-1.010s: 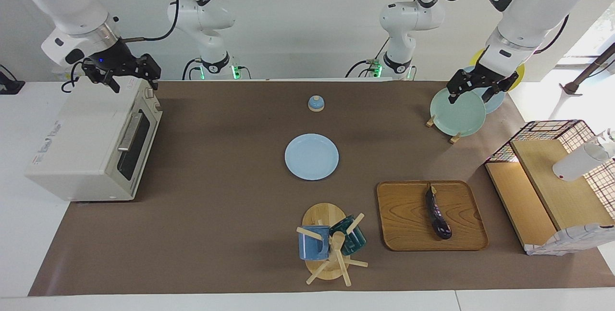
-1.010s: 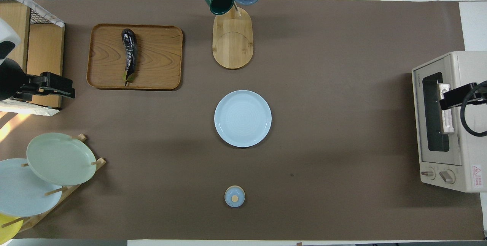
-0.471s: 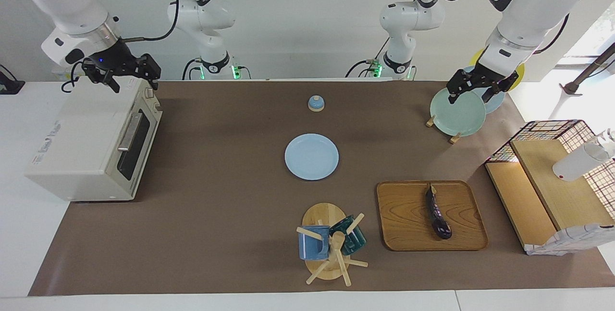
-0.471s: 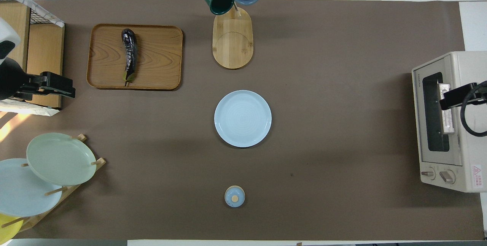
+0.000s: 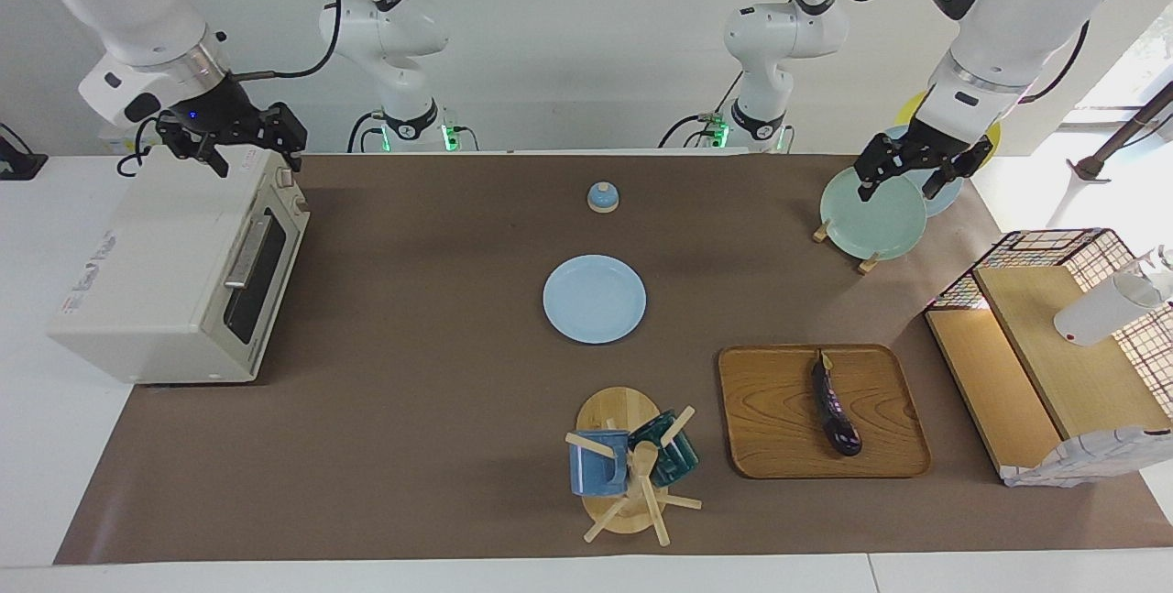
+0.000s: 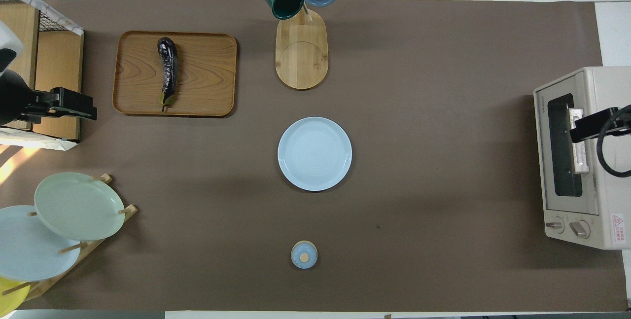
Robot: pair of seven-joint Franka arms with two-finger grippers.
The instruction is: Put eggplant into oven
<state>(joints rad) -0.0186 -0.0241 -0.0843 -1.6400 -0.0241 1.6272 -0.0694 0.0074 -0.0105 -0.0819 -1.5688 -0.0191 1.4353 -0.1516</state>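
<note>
The dark purple eggplant [image 5: 834, 410] [image 6: 167, 70] lies lengthwise on a wooden tray [image 5: 770, 410] [image 6: 207, 72], its stem tip pointing toward the robots. At the right arm's end of the table stands the off-white oven [image 5: 156, 272] [image 6: 591, 161], with its glass door closed. My right gripper [image 5: 257, 158] [image 6: 579, 134] hangs open above the oven's top edge and holds nothing. By the wooden shelf at the left arm's end, my left gripper [image 5: 905, 182] [image 6: 91, 112] is open and empty, well apart from the eggplant.
A light blue plate [image 5: 594, 298] sits mid-table, with a small blue knobbed lid [image 5: 602, 197] nearer the robots. A mug tree [image 5: 628, 469] stands beside the tray. The plate rack [image 5: 872, 213] and a wire-mesh wooden shelf [image 5: 1054, 355] occupy the left arm's end.
My left gripper has shifted slightly beside the wooden shelf. The right gripper, the eggplant and the oven have not moved.
</note>
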